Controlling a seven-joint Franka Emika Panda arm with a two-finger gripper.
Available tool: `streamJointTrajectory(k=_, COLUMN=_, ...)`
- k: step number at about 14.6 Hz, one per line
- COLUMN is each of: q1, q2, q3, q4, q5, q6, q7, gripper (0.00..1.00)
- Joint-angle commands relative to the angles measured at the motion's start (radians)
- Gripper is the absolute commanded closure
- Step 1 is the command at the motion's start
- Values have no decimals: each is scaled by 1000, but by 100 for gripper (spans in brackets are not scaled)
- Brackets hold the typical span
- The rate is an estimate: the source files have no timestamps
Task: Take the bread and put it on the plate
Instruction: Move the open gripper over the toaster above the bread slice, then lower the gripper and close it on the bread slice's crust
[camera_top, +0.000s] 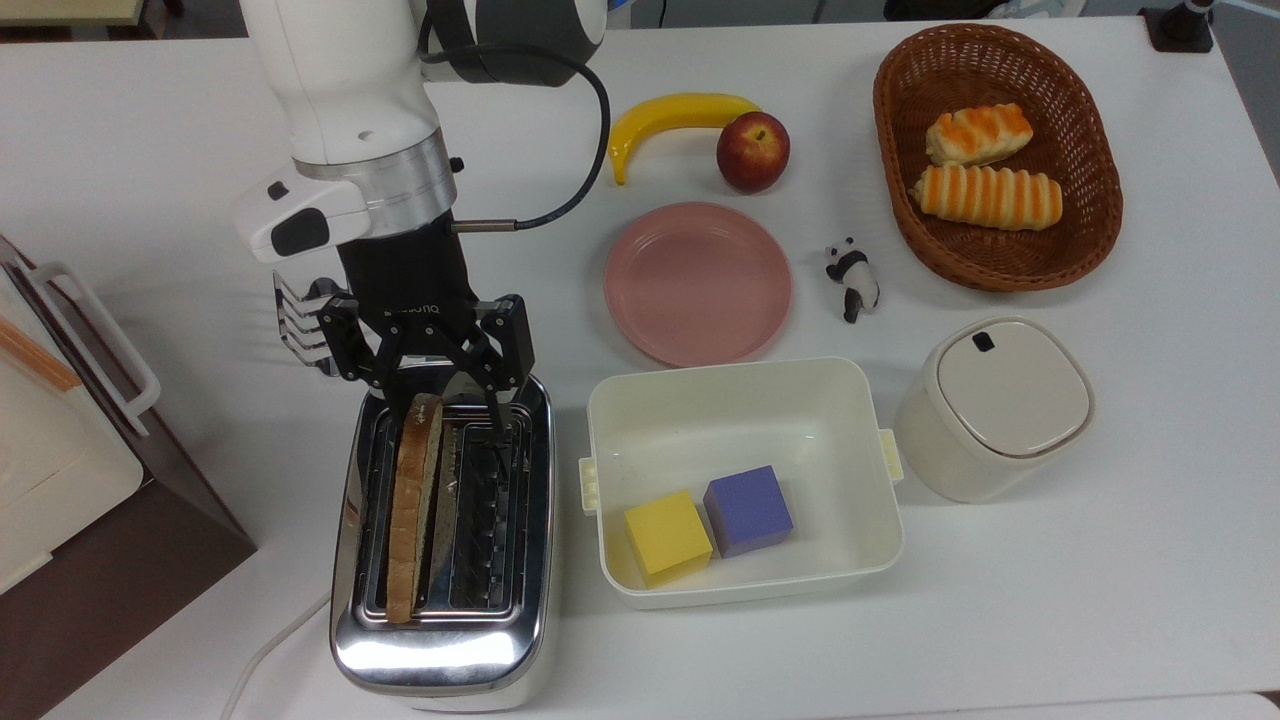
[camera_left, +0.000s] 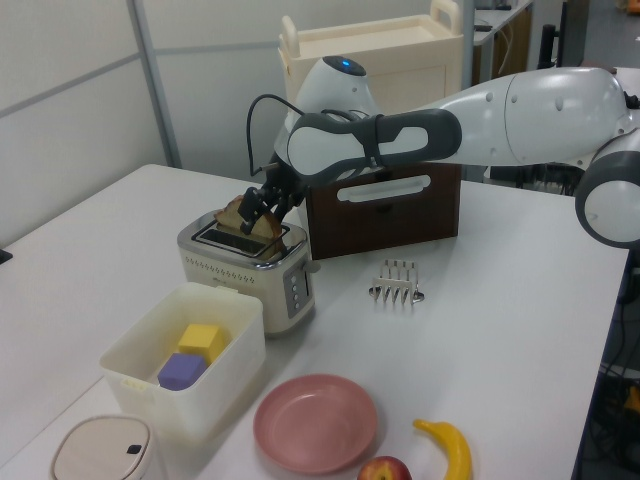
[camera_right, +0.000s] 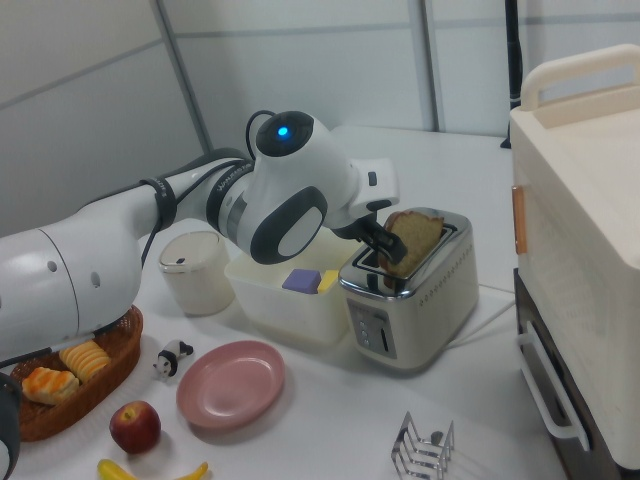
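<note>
Bread (camera_top: 410, 505) is held upright in a toaster (camera_top: 445, 530) slot. It is straddled at one end by the gripper (camera_top: 440, 405), fingers spread. The pink plate (camera_top: 697, 283) lies apart.

Lower half of the bread (camera_top: 412, 505) hidden inside the toaster (camera_top: 444, 650) slot.

Two rolls (camera_top: 985, 165), two cubes (camera_top: 708, 524)
</note>
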Motion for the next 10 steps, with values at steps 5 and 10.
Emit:
streamJointTrajectory(k=5, q1=-1, q2=-17, q3=-9, q4=-8, q5=10, q6=18, q7=2, gripper=100)
streamJointTrajectory(k=10, q1=-3, q2=-40, q3=-11, q4=0, q5=14, q6=18, q7=10, gripper=100)
